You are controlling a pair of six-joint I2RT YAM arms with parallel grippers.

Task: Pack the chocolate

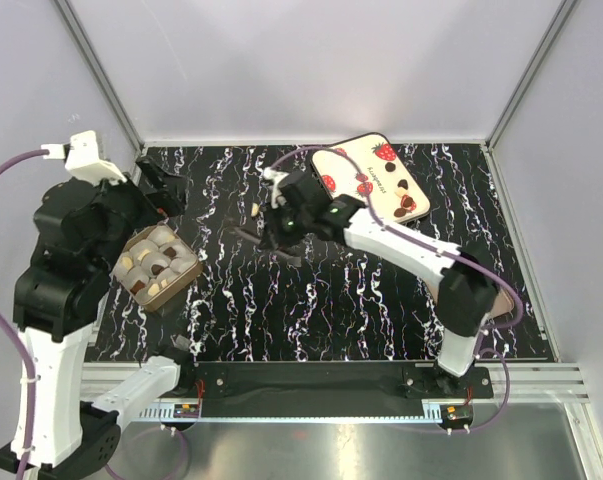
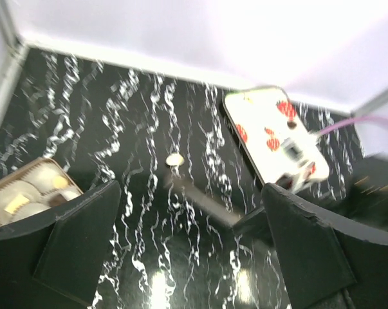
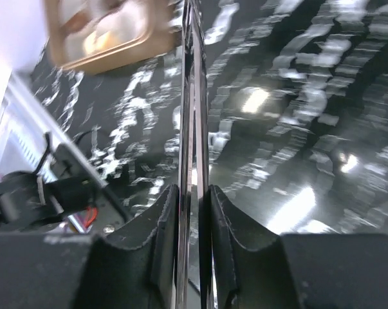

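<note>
My right jaws gripped thin metal tongs; left jaws stood wide, empty. Lidding seemed premature — a white chocolate point(image 1: 254, 210) lay loose at the box's point(image 1: 135, 289) two o'clock.

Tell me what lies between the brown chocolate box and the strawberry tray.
Top view: one loose pale chocolate piece and the right gripper, closed on thin metal tongs; the rest of that stretch is bare black tabletop.
</note>
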